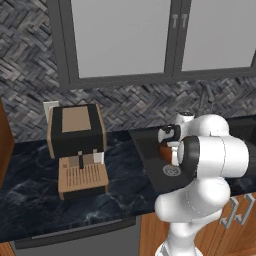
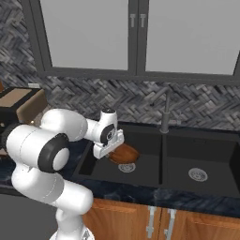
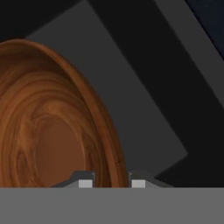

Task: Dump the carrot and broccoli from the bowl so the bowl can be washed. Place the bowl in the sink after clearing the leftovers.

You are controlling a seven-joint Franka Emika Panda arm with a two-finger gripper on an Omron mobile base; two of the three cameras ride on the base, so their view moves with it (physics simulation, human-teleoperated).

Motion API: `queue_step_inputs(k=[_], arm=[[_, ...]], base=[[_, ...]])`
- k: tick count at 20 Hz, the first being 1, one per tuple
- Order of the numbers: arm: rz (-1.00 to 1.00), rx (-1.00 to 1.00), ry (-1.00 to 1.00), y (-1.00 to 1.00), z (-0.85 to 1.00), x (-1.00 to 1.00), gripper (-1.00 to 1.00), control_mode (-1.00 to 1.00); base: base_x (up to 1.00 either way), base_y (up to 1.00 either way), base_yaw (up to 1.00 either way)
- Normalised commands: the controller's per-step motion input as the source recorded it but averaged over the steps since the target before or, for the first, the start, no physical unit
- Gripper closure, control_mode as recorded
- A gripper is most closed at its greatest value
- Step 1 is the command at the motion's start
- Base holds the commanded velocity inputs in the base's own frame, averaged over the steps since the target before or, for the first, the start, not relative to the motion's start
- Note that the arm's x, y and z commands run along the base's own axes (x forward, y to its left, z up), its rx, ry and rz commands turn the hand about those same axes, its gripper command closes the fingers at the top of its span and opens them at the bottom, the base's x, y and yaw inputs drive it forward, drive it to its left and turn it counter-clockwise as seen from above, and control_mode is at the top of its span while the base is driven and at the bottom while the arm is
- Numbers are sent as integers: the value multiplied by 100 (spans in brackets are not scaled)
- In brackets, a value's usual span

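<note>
My gripper (image 2: 110,149) is shut on the rim of the reddish-brown wooden bowl (image 2: 124,153) and holds it tilted just above the floor of the left basin of the black sink (image 2: 147,165). In the hand view the bowl (image 3: 48,127) takes up the left side, its rim pinched between my gripper (image 3: 112,182), and the part of its inside that shows is bare. Under it lies the dark sink floor (image 3: 135,100). From the left base view my arm covers most of the bowl (image 1: 164,146). The carrot and the broccoli are out of view.
A round silver drain (image 2: 126,167) lies right under the bowl. The dark faucet (image 2: 165,115) rises behind the divider, with a second basin and drain (image 2: 198,174) to the right. A brown and black coffee machine (image 1: 77,147) stands on the marbled counter (image 1: 30,185).
</note>
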Motion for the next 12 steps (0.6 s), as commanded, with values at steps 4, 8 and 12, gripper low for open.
queue_step_inputs(k=[4, 8, 12], arm=[[-3, -2, 0, -14, -54, 12, 100, -100], [-3, 0, 0, -13, -42, 17, 100, -100], [-3, -3, 0, -13, -41, 24, 100, -100]], base=[[0, 0, 0], [0, 0, 0], [0, 0, 0]])
